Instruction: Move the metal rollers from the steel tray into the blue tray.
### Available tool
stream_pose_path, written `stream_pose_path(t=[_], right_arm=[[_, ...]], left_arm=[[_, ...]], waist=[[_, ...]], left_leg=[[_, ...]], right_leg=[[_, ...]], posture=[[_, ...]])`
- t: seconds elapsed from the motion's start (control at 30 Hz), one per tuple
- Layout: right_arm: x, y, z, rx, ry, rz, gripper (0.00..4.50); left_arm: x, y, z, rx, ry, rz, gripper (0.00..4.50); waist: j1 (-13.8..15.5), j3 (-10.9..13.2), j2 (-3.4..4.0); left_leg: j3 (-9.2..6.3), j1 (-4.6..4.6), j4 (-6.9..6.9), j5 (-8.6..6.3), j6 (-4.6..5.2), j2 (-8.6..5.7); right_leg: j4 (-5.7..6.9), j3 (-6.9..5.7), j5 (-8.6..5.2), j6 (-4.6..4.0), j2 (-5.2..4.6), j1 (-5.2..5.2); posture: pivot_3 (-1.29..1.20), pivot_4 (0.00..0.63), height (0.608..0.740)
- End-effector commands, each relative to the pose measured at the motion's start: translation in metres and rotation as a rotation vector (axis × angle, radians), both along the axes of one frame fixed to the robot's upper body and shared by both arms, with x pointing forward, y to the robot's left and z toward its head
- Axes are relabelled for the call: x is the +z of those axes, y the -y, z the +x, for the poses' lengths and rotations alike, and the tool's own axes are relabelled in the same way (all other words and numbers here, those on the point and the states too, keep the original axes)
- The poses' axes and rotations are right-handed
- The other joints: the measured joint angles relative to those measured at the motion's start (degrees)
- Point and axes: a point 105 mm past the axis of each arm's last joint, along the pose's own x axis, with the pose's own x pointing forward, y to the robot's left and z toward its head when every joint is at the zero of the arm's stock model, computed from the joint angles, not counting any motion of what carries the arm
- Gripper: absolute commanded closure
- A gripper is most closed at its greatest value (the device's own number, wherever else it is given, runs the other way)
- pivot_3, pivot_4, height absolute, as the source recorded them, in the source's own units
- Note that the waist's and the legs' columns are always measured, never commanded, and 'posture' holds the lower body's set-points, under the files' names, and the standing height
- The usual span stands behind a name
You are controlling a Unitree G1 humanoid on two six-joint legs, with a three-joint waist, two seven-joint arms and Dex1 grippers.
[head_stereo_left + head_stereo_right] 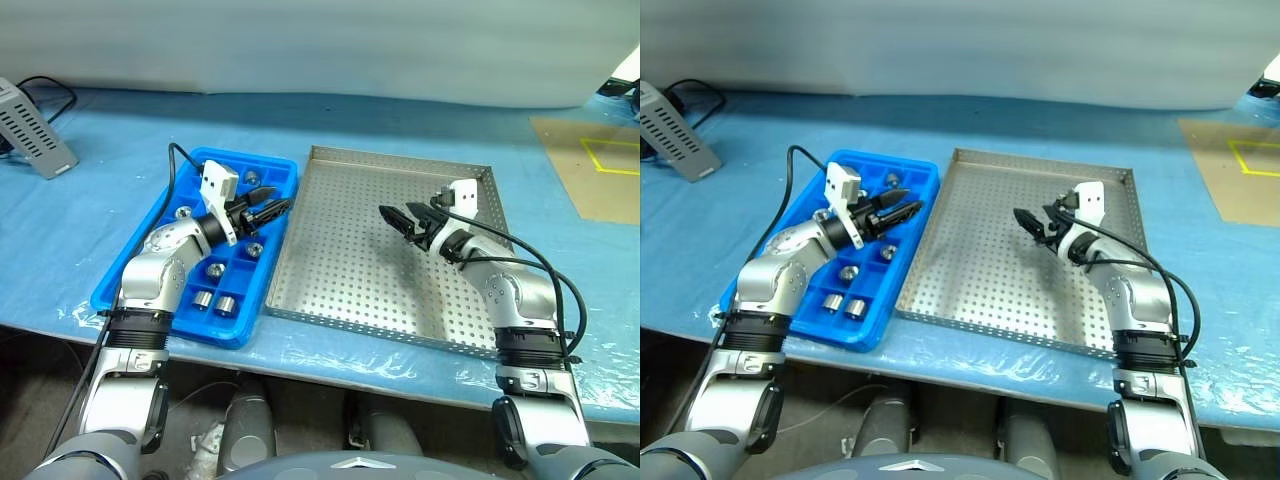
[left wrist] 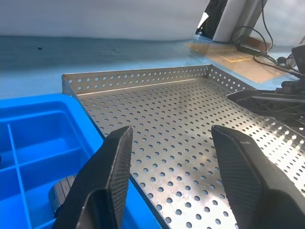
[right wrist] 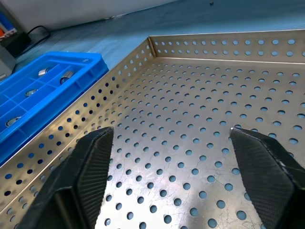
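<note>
The blue tray [image 1: 112, 290] lies at the left, with several metal rollers [image 1: 203, 299] in its compartments. To its right is the steel tray [image 1: 350, 275], whose perforated floor looks bare. My left gripper [image 1: 283, 207] hovers over the blue tray's right edge, pointing toward the steel tray. It is open, with nothing between its fingers [image 2: 114, 162], and a roller [image 2: 59, 196] lies in a compartment below them. My right gripper [image 1: 393, 222] hangs over the steel tray's right half. It is wide open and empty, and its fingers [image 3: 90, 162] frame the tray floor.
A grey box [image 1: 35, 130] with a black cable sits at the back left. A brown board [image 1: 595, 170] marked with yellow tape lies at the far right. Blue sheeting covers the table, whose front edge runs just below both trays.
</note>
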Motion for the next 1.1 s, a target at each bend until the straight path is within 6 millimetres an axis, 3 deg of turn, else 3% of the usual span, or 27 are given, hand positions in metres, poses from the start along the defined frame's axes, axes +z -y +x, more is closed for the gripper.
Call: stream_pose_path(t=[0.03,0.13,0.6,0.77,1.0,1.1], right_arm=[[0.021,0.004,0.0,-0.011,0.093,0.023,0.0],[0.018,0.004,0.001,-0.007,0.078,0.01,0.0],[0.01,0.005,0.003,-0.029,0.06,-0.032,0.0],[0.007,-0.012,-0.003,0.068,0.058,-0.06,0.0],[0.012,-0.028,-0.023,0.222,0.067,-0.012,0.0],[0.012,-0.023,-0.028,0.236,0.059,-0.005,0.0]], left_arm=[[0.013,-0.002,0.004,0.008,0.042,0.002,0.82],[0.014,-0.005,0.008,0.039,0.06,0.035,0.05],[0.014,0.001,0.004,-0.016,0.053,0.034,0.05],[0.018,0.002,-0.001,-0.05,0.063,0.022,0.05],[0.007,-0.012,-0.018,-0.089,0.04,0.081,0.05],[0.006,-0.021,-0.021,-0.069,0.031,0.086,0.05]], waist=[[0.01,0.0,0.0],[-0.02,0.0,0.0],[-0.08,0.0,0.01],[-0.14,0.01,0.01],[-0.13,0.0,0.02],[-0.14,0.01,0.03]], left_leg=[[0.0,-0.01,0.0,0.0,0.0,0.0],[0.01,-0.01,-0.01,-0.01,0.02,0.0],[0.06,-0.08,-0.16,-0.09,0.14,0.0],[0.09,-0.08,-0.18,-0.12,0.2,0.01],[0.12,-0.05,-0.18,-0.18,0.28,0.04],[0.16,-0.06,-0.18,-0.21,0.34,0.05]], right_leg=[[-0.01,0.0,0.0,0.0,0.0,0.0],[-0.04,0.0,0.0,0.0,0.0,0.0],[-0.48,-0.01,0.03,0.03,0.01,0.07],[-0.54,-0.01,0.04,0.04,0.02,0.08],[-0.58,-0.01,0.03,0.03,0.01,0.1],[-0.6,-0.01,0.03,0.04,0.01,0.1]], posture=[[-0.1,0.15,0.74],[-0.1,0.15,0.74],[-0.11,0.15,0.74],[-0.11,0.15,0.74],[-0.09,0.15,0.74],[-0.09,0.15,0.74]])
